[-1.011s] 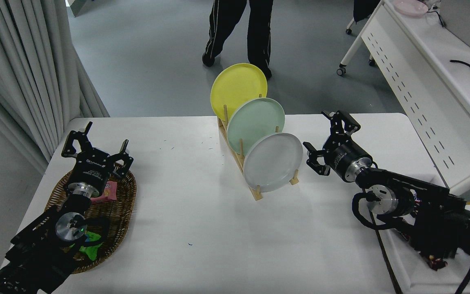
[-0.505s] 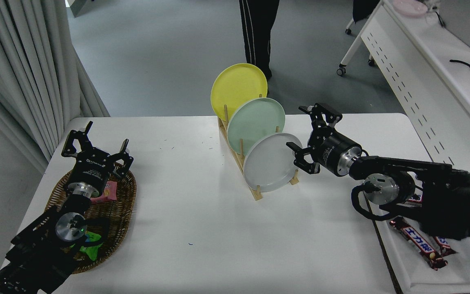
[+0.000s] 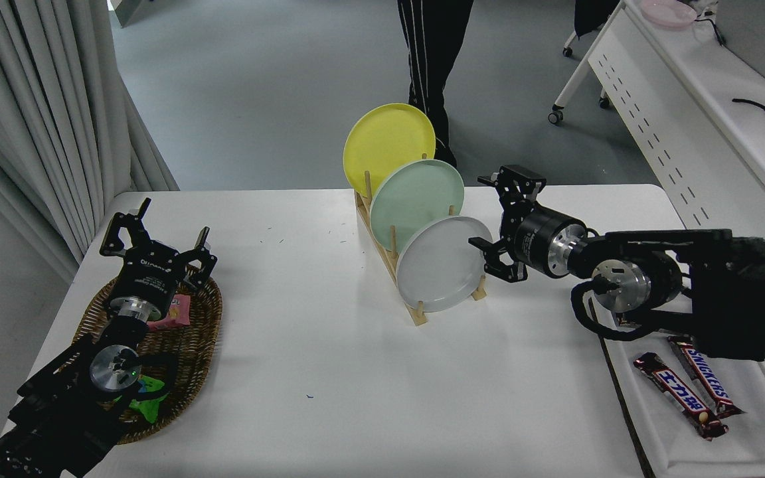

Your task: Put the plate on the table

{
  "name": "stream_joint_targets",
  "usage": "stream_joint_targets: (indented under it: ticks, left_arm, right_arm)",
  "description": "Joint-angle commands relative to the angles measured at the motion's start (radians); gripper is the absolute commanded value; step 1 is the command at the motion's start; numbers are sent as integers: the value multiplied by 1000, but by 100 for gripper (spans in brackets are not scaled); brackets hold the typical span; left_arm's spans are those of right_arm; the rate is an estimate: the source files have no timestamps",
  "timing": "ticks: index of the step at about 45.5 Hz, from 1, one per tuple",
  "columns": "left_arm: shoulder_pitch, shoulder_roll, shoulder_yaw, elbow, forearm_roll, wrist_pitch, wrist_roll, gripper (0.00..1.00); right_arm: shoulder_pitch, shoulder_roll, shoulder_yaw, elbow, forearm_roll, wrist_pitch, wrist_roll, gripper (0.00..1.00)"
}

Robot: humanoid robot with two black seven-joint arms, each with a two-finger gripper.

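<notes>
White table w/ rounded corners fills most of the view; grey floor beyond it at 12 o'clock, pale curtains at 10 o'clock, a white perforated-panel desk at 2 o'clock. A person's dark trouser legs stand on the floor past the table's far edge.

Near table centre sits a wooden dish rack, running diagonally from 11 toward 5 o'clock. Three plates stand on edge in it: yellow plate farthest back, mint green plate in the middle, light grey plate frontmost, all tilted back and overlapping.

Right arm comes in from the 3 o'clock edge, lying nearly level and pointing toward 9 o'clock. Right gripper is at the grey plate's right rim, jaws spread apart: lower finger just beside or touching the rim at about the plate's 2 o'clock, upper finger up near the green plate's right side. Not closed on anything; can't tell for sure if there's contact w/ the rim.

Left arm is parked at 8 o'clock; left gripper hangs over a wicker basket, fingers splayed wide. Basket holds a pink packet and sth green.

At 4 o'clock, under the right arm, two candy bars lie side by side on a white surface beside the table's right edge.
</notes>
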Motion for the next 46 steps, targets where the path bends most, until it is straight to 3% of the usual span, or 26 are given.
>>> stream_joint_targets:
  ticks: [1,18,26,33,46]
  left_arm:
    - [0,0,0,-1,1,0,0,100]
    - [0,0,0,0,-1,0,0,100]
    - [0,0,0,0,1,1,0,100]
    - [0,0,0,0,1,0,0,100]
    - [0,0,0,-1,-1,0,2,100]
  right_arm:
    - [9,31,33,-50,-20,-11,-131,99]
    - [-155,69,300,-224,-217,-14,-169,99]
    - [-147,94,289,-260,-241,-15,-201,99]
    - [-144,112,303,-300,-381,-15,-201,99]
    - [-143,152,300,-312,-390,-12,-203,99]
